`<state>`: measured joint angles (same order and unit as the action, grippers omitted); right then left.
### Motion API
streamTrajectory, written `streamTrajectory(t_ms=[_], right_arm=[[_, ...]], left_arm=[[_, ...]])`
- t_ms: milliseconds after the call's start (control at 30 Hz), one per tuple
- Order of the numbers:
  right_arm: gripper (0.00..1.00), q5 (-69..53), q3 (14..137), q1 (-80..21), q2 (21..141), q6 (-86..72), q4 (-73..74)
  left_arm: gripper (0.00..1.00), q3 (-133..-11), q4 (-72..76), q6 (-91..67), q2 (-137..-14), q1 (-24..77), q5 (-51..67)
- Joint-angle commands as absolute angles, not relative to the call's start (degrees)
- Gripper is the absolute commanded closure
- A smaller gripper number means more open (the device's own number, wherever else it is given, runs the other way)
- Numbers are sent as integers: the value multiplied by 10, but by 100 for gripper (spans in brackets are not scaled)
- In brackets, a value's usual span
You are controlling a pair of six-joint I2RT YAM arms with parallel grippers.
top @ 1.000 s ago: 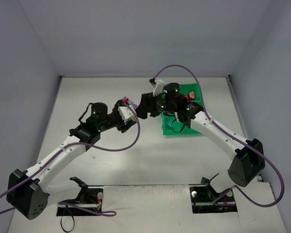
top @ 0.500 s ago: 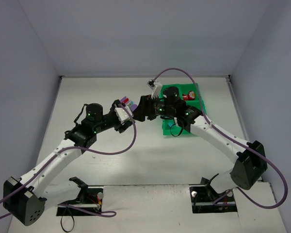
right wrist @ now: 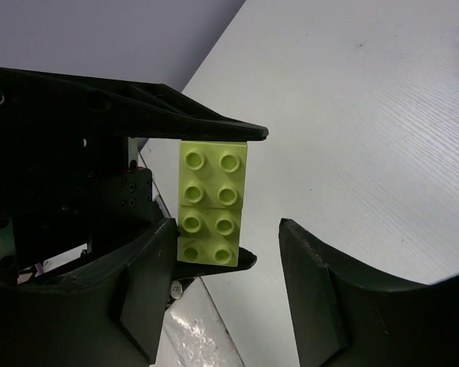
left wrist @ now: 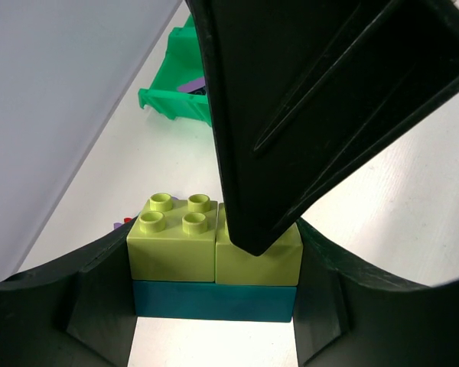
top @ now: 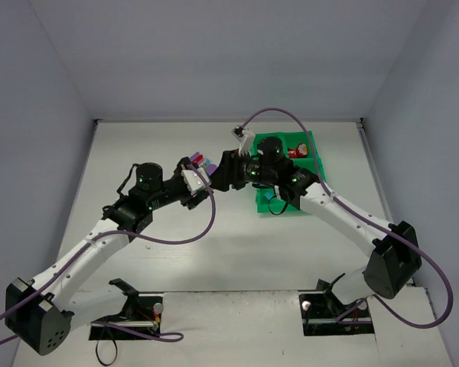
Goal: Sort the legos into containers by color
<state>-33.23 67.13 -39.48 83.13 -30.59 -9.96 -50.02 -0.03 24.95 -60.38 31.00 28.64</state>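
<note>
We are holding a little lego stack (left wrist: 214, 264) in our left hand (left wrist: 216, 256), which is clamped tight on its two ends. Two yellow-green legos (left wrist: 176, 241) are sitting side by side on top of one teal lego (left wrist: 214, 302). The stack is hanging above the white surface (right wrist: 367, 115), a little way from the green tray (left wrist: 164, 95).

Our right hand (right wrist: 228, 252) is coming in at the stack with its fingers standing apart. One finger is right by the yellow-green legos and the other is not touching yet.

We think the job now is pulling the colors apart. To do it well, we should be setting both right fingers flat on the yellow-green sides only, not on the teal. Then we squeeze and tip them off slowly, with the left hand holding firm.

We are seeing no words or brand names anywhere, only plain round bumps.
</note>
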Motion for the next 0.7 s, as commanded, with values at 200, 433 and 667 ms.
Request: streamTrajectory(t_ms=[200, 433, 667], right_arm=[[46, -341, 683, -401, 829, -303, -145], [51, -356, 691, -402, 842, -302, -142], [82, -368, 693, -402, 849, -298, -142]], left_arm=[[100, -513, 62, 259, -611, 308, 302], [100, -512, 68, 262, -612, 308, 295], [100, -514, 69, 262, -617, 308, 298]])
